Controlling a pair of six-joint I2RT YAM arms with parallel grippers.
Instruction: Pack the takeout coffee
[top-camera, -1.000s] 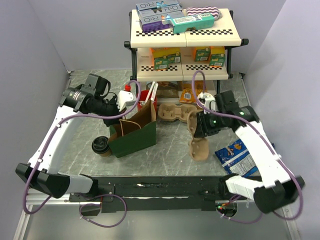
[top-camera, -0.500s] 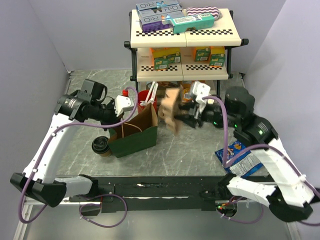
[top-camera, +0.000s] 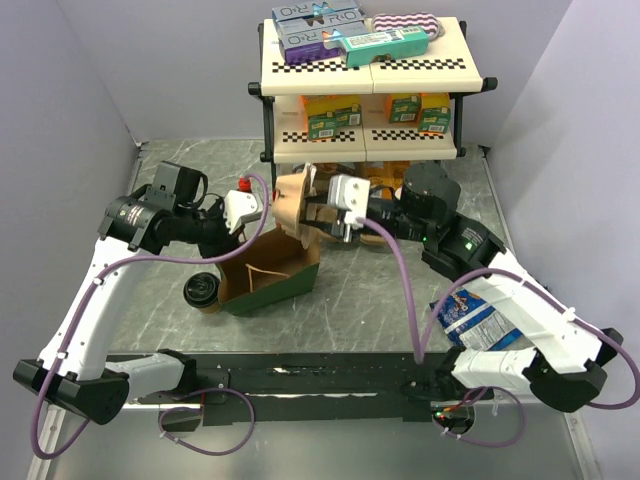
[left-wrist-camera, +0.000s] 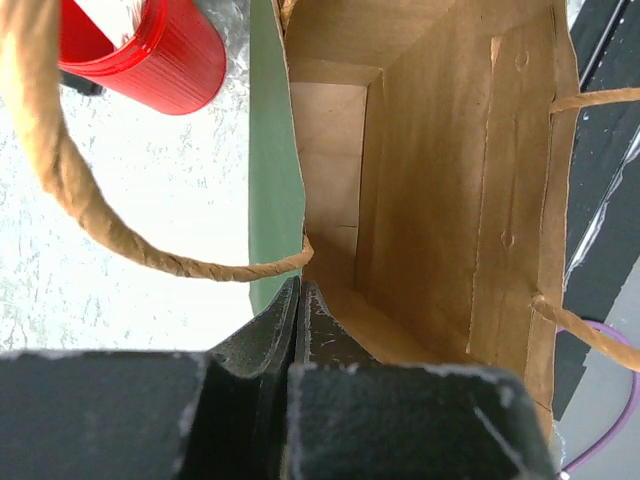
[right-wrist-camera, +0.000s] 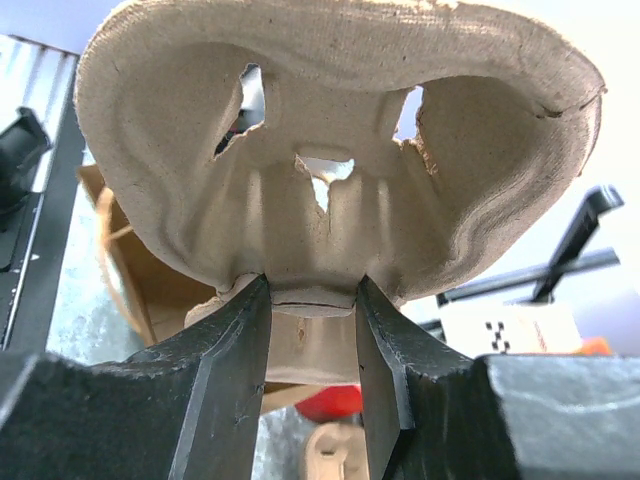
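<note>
While left gripper (left-wrist-camera: 298, 292) pinches paper bag (left-wrist-camera: 430, 200), right gripper (right-wrist-camera: 312, 296) clamps cup carrier (right-wrist-camera: 340, 160), takeout coffee (top-camera: 203, 291) beside bag.

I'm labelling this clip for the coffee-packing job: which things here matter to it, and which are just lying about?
Job: takeout coffee; paper bag in left gripper; cup carrier in right gripper.
Lying about: red cup; snack bag; shelf.
</note>
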